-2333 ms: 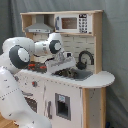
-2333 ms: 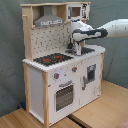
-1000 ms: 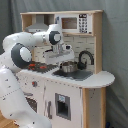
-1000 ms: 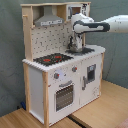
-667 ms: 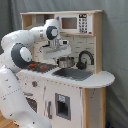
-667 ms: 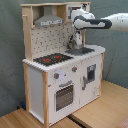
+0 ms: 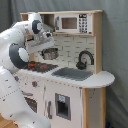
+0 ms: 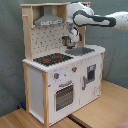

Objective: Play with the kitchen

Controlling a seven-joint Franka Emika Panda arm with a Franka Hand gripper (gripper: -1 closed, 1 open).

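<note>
The kitchen (image 7: 95, 80) (image 8: 37, 75) is a white and light-wood toy unit. It has a black-red hob (image 7: 40, 66) (image 8: 52, 59), a steel sink (image 7: 72, 73) (image 8: 80, 50) and a black faucet (image 7: 85, 59). A small steel pot (image 7: 50, 53) (image 8: 67, 41) hangs in the air between sink and hob, in front of the tile-patterned back wall. My gripper (image 7: 48, 46) (image 8: 70, 36) comes down from above and is shut on the pot's rim. The pot touches neither the hob nor the sink.
A grey hood (image 8: 48, 21) hangs over the hob, just left of my wrist in the second exterior view. A toy microwave (image 7: 72, 23) sits on the upper shelf. The oven door (image 8: 64, 95) and knobs face the front. The kitchen stands on a wooden surface (image 8: 100, 112).
My gripper rose from the sink with the pot in it. It then carried the pot sideways away from the faucet, toward the hob, and it now hangs higher.
</note>
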